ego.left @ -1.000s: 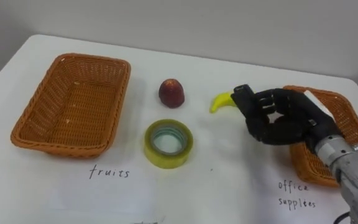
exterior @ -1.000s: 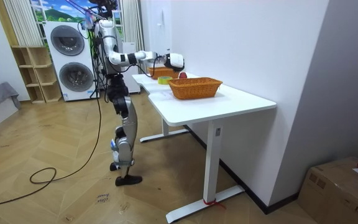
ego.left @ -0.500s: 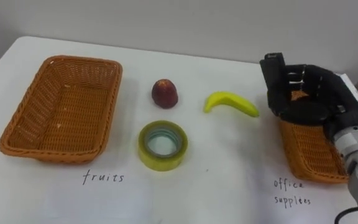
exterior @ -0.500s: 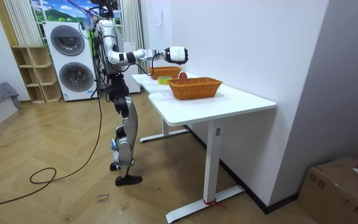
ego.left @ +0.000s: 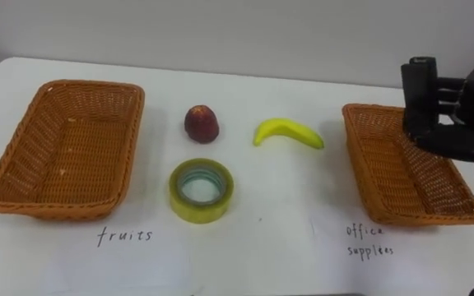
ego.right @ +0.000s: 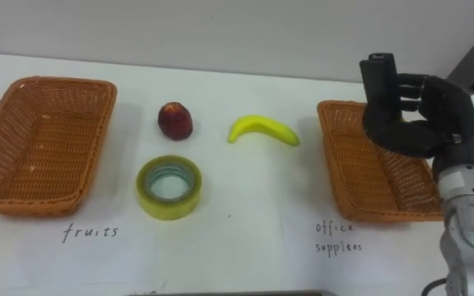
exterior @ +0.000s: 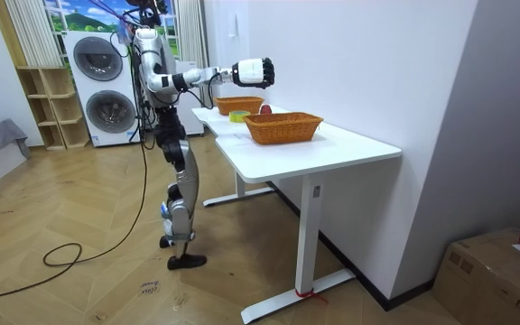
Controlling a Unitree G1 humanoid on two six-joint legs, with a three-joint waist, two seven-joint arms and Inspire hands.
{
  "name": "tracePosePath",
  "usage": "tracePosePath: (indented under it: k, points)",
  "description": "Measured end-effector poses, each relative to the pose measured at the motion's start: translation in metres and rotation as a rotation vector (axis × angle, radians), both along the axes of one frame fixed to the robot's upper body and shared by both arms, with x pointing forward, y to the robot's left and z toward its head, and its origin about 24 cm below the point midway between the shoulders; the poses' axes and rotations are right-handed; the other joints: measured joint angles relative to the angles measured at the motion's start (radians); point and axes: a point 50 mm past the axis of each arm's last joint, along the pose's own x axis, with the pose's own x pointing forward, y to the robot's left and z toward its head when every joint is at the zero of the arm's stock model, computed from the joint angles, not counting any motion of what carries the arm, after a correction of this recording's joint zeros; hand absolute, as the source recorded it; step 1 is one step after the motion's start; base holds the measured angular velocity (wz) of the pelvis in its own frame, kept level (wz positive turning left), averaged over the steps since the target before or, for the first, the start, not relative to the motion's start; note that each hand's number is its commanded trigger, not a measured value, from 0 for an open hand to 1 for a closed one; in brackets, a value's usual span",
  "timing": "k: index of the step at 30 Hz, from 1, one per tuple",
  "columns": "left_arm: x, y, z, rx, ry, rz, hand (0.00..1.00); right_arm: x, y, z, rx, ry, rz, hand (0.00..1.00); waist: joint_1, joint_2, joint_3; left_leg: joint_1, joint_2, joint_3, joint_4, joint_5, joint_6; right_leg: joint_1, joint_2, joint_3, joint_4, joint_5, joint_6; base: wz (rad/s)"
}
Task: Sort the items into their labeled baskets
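Right robot hand (ego.right: 414, 111) is up in the air, above the far edge of the right basket (ego.right: 360, 177), the one for office things. Its fingers are curled in and its thumb sticks up. I see nothing held in it. In the room view the arm reaches out high over the bench (exterior: 350, 144), and the robot stands at the bench's long side.

The right basket has nothing in it. Just to its left lies the banana (ego.right: 263, 129), flat on the bench, with its ends pointing down toward the robot. Farther left is a red fruit (ego.right: 174, 120). In front of that fruit sits the yellow tape roll (ego.right: 169, 210), lying flat. The left basket (ego.right: 31, 148), the one for fruit, is well apart from the hand and also has nothing in it. So nothing is sorted yet.

I think the banana is the best thing to get now, since it is nearest. To do it well, the robot hand should first open wide. Then it should come straight down over the fat middle of the banana, not the thin ends. It should close across the banana, so it cannot roll away. It should lift high before going left, so it does not bump the red fruit or the tape roll.
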Motion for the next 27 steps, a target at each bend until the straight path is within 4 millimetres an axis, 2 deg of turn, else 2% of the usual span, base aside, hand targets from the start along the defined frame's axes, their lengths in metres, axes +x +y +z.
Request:
tracePosePath:
  k: [5,27]
  points:
    - [0.000,0.000,0.000,0.000,-0.002,0.003,0.00,-0.001,-0.004,-0.007,0.010,0.024,-0.031,1.00,-0.005,-0.004,0.0000,0.002,0.000,0.003,0.000,0.000,0.000,-0.002,0.000,-0.002,0.000,0.000,0.000,0.00]
    - [0.001,0.000,0.000,0.013,0.001,-0.012,0.00,-0.005,-0.005,-0.012,0.046,0.041,-0.026,1.00,-0.017,-0.003,0.0003,0.012,0.002,0.019,-0.011,0.000,0.000,-0.001,0.004,0.001,-0.002,0.000,0.000,-0.01]
